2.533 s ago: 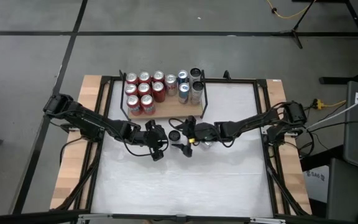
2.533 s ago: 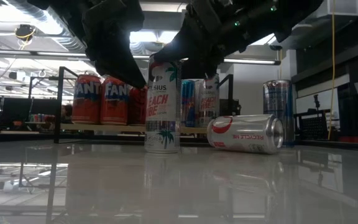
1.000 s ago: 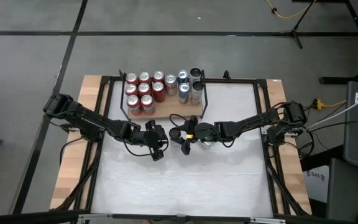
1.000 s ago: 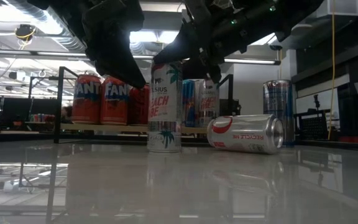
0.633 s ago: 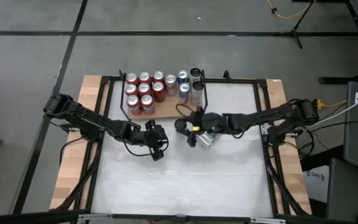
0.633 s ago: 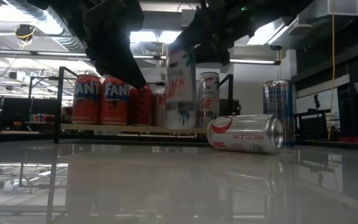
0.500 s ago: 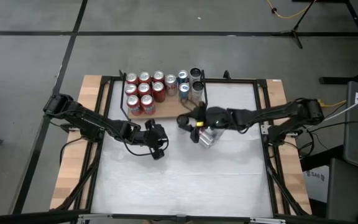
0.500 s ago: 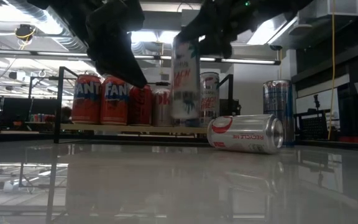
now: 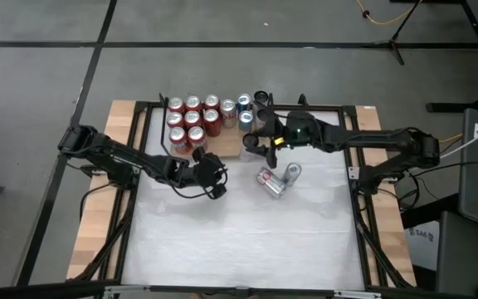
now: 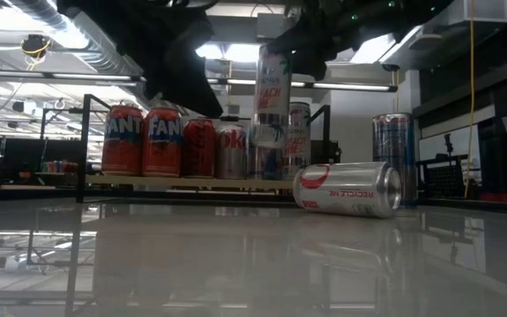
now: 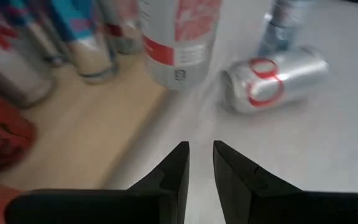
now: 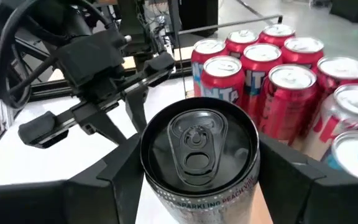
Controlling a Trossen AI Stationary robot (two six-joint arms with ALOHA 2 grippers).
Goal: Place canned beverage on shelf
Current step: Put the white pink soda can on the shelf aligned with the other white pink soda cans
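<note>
A tall white can (image 10: pixel 274 101) hangs in the air at the right end of the shelf (image 9: pixel 226 149). My right gripper (image 9: pixel 256 139) is shut on it. The wooden shelf board carries several red cans (image 9: pixel 191 120) and some silver and blue ones (image 9: pixel 246 116), all standing on their bases. My left gripper (image 9: pixel 216 176) hovers over the table just in front of the shelf. Its fingers (image 11: pixel 178 163) stand a narrow gap apart with nothing between them. In the left wrist view the held can (image 11: pixel 179 34) shows above the shelf's front edge. My right gripper pinches the tall can by its upper side wall (image 12: pixel 151 171), just under the rim, one finger (image 12: pixel 120 171) on each side. The fingers reach in from the table's right, slanting a little downward. The can is upright, lid up, and lifted clear of table and shelf.
A silver can with red print (image 9: pixel 270 181) lies on its side on the table right of the shelf. A slim blue-and-silver can (image 9: pixel 292 171) stands beside it. Black rails (image 9: pixel 273 124) edge the shelf.
My right gripper has lifted the tall can off the table and carried it up and toward the far edge, to the shelf's right end; the can stays upright. My left gripper has turned and shifted a little toward the shelf.
</note>
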